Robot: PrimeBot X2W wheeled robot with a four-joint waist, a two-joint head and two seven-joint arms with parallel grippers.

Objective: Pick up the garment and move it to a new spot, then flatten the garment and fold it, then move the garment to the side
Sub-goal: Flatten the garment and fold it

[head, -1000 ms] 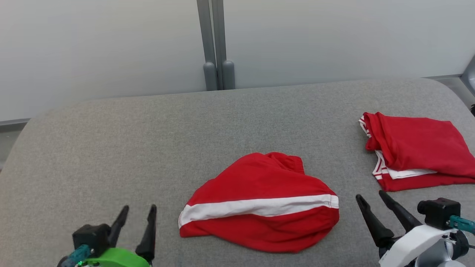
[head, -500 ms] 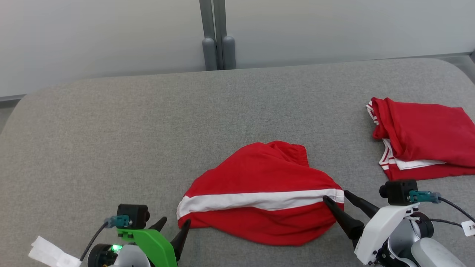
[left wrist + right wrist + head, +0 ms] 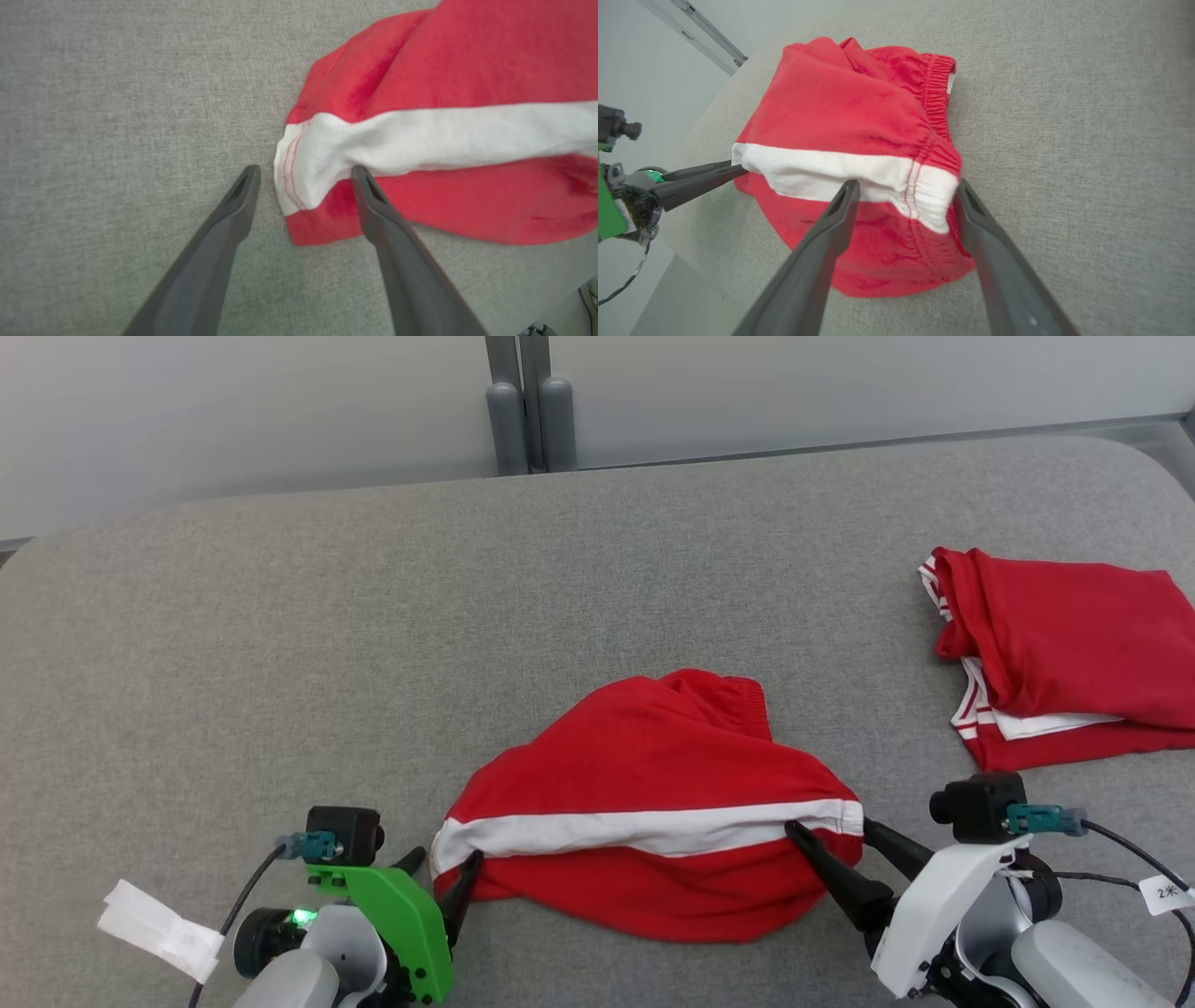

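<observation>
While agape, left gripper [image 3: 304,172] astride garment [image 3: 467,60].

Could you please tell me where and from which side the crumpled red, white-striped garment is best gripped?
Probably at the two ends of the white stripe on the crumpled red cloth garment, one from each side, low over the grey padded surface: those ends jut out as thin edges, and the open left gripper and right gripper each straddle one.

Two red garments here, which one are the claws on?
The crumpled middle garment with the broad white band: the left claw and right claw stand open astride its two ends. The folded garment at far right lies apart, untouched.
</observation>
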